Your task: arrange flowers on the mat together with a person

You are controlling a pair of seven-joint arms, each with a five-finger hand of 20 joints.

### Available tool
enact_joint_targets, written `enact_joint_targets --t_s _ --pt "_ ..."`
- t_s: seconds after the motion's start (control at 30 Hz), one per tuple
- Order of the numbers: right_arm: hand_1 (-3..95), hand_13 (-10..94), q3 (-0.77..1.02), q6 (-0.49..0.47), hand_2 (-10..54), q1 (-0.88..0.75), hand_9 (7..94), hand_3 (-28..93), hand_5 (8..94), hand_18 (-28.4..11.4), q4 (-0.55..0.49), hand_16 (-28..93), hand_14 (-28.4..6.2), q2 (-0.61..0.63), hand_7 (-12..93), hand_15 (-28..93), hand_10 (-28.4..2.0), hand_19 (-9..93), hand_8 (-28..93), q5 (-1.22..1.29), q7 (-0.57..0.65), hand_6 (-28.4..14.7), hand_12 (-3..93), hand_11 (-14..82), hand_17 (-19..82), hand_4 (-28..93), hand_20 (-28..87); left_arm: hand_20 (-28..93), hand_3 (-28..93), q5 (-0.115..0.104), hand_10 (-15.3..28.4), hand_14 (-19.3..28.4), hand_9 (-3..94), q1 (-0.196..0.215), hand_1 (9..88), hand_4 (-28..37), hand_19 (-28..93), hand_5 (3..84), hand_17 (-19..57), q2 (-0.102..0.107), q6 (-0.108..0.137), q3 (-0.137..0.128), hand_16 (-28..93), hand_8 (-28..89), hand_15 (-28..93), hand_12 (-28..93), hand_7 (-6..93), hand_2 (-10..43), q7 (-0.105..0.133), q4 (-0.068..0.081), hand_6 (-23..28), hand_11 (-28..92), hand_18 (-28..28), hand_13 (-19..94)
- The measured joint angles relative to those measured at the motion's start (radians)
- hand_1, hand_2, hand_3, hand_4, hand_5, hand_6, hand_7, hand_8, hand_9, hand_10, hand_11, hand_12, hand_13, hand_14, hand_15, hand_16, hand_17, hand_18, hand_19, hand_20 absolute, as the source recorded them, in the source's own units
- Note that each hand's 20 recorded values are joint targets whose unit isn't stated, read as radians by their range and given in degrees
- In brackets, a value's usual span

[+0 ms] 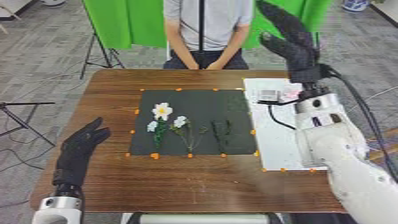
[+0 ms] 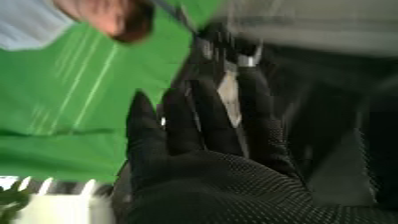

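While the left hand (image 1: 78, 150), fingers straight, is beside the mat's (image 1: 191, 98) left edge, a white-flowered stem (image 1: 189, 140) points to its near edge. Next to it are a leafy green stem (image 1: 158, 136), towards the left edge, and dark green sprigs (image 1: 219, 134), towards the right. A yellow-centred white flower (image 1: 162, 111) lies near the far left corner. Beyond, the right hand (image 1: 300, 55) is raised, fingers straight and spread.

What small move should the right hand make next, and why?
Probably lower the black-gloved right hand toward the dark rectangular mat: it is raised, open and empty, away from the white-petalled, green-stemmed flowers lying there.
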Motion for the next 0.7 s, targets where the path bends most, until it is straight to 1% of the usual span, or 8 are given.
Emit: enact_joint_targets --t_s 0.1,0.23,0.3,0.37,0.47,0.53,0.6,0.7 --pt "0.8 18 0.139 -0.058 4.6 -0.135 29.4 74 27.5 -11.2 -0.026 7 -9.7 -0.073 5 0 -14.0 0 -8 0.103 -0.088 0.5 6.7 0.5 10 -20 21 18 68 0.0 13.8 17.4 46.8 0.0 25.8 -27.4 3 44.7 7.9 -0.003 0.0 0.0 2 -5 10 11 6.5 -9.5 0.0 0.0 4.8 15 13.1 37" --pt "0.4 19 0.319 -0.286 3.9 -0.31 30.4 75 29.1 -12.3 -0.043 7 -9.3 -0.204 6 1 -13.6 0 -8 0.314 -0.244 0.5 6.7 1.1 11 -20 21 18 68 0.0 13.8 17.4 46.9 0.004 25.7 -27.5 3 44.7 7.9 -0.006 0.0 -0.001 2 -5 10 11 6.4 -9.5 0.0 0.0 4.9 16 13.0 37" --pt "0.6 20 0.366 -0.334 3.1 -0.397 30.8 76 29.5 -12.5 -0.047 7 -9.1 -0.252 6 2 -13.6 0 -8 0.426 -0.307 0.5 6.8 1.3 11 -20 21 18 68 0.0 13.8 17.4 46.9 0.008 25.8 -27.6 3 44.7 7.9 -0.007 0.0 -0.004 2 -5 10 11 6.4 -9.5 0.0 -0.002 4.9 15 12.9 37" --pt "0.6 20 0.374 -0.301 2.8 -0.482 31.1 76 29.7 -12.6 -0.051 7 -9.0 -0.279 7 2 -13.7 0 -8 0.522 -0.323 0.5 6.8 1.4 12 -20 21 18 68 0.0 13.8 17.4 47.0 0.012 25.8 -27.6 3 44.7 8.1 -0.008 0.0 -0.007 2 -5 10 11 6.4 -9.5 0.0 -0.004 4.9 16 12.7 37" --pt "0.8 21 0.355 -0.146 2.8 -0.603 31.5 76 30.0 -12.6 -0.052 7 -9.0 -0.292 7 3 -13.7 0 -8 0.648 -0.309 0.4 6.9 1.6 12 -20 21 18 68 0.0 13.9 17.3 47.0 0.015 25.8 -27.7 3 44.8 8.7 -0.008 0.0 -0.008 2 -5 10 11 6.5 -9.5 0.0 -0.005 4.8 16 12.2 38" --pt "0.8 21 0.354 -0.087 2.8 -0.672 31.6 76 30.2 -12.5 -0.049 6 -8.8 -0.292 7 3 -13.7 0 -8 0.718 -0.301 0.2 6.9 1.6 12 -20 21 18 68 0.0 14.0 17.2 47.1 0.015 25.7 -27.6 2 44.8 9.0 -0.008 0.0 -0.008 2 -5 11 11 6.5 -9.5 0.001 -0.005 4.8 15 11.8 38" --pt "0.9 21 0.364 -0.099 2.8 -0.727 31.7 76 30.4 -12.5 -0.041 6 -8.8 -0.292 7 3 -13.8 0 -8 0.754 -0.299 0.0 7.0 1.7 12 -20 21 18 68 -0.001 14.1 17.1 47.2 0.014 25.6 -27.6 2 44.8 9.1 -0.008 0.0 -0.007 2 -5 11 11 6.4 -9.5 0.004 -0.004 4.9 15 11.7 38" --pt "1.0 21 0.389 -0.186 2.6 -0.781 32.0 76 31.1 -12.5 -0.031 6 -8.8 -0.292 7 4 -13.9 0 -8 0.749 -0.305 -1.3 7.1 1.8 13 -20 21 18 69 -0.001 14.0 17.1 47.1 0.012 25.2 -27.8 2 45.0 9.2 -0.007 0.0 -0.006 1 -5 11 11 6.4 -9.5 0.007 -0.003 5.0 16 11.7 38"
